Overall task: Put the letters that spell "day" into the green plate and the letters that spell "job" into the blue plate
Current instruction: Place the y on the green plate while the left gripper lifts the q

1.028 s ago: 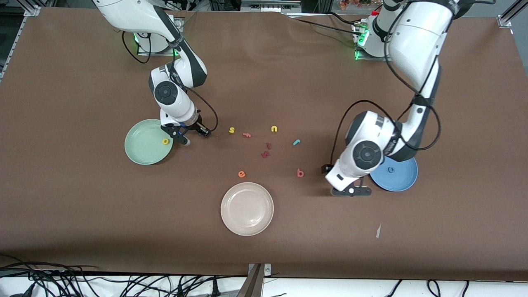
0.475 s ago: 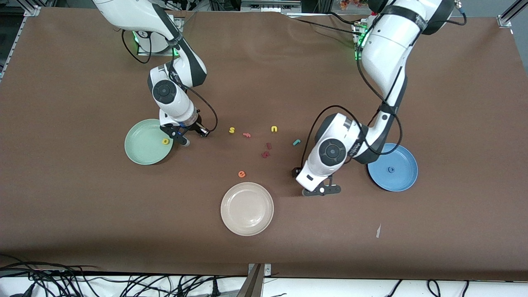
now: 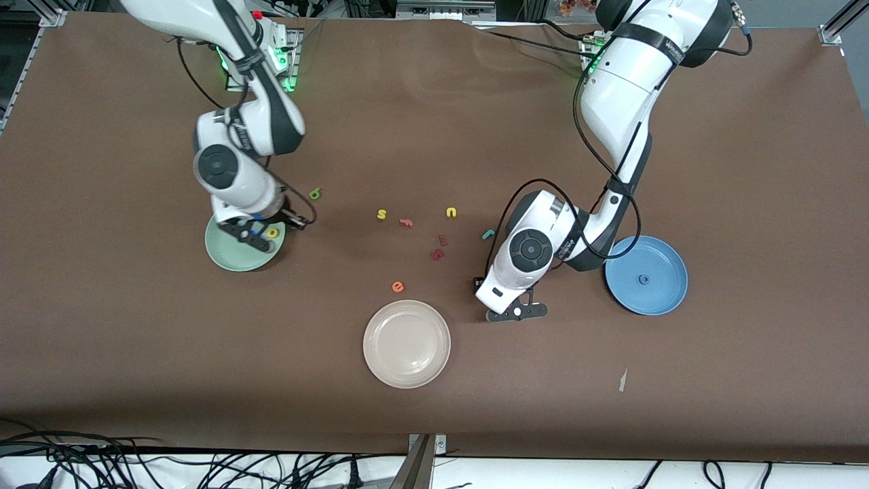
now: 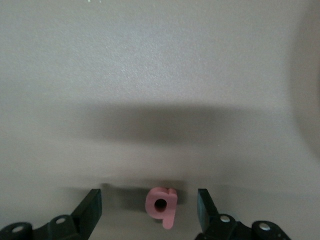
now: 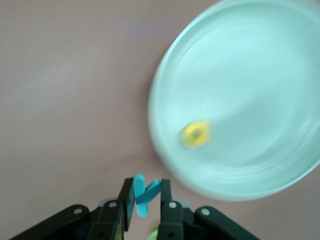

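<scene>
Between my left claw's spread fingers lies the salmon-pink b, flat on the worktop near the blue plate, not yet gripped. Foam that light and soft should squash, so I'd pinch its stem edgewise. My right claw is clamped on the teal y by the green plate, where the yellow a already rests. The brown mat looks matte and roomy.

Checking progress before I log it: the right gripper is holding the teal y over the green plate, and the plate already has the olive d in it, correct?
Not quite. The letter lying in the green plate is the yellow a, not the olive d, as the right wrist view shows. The right gripper does hold the teal y by that plate.
</scene>
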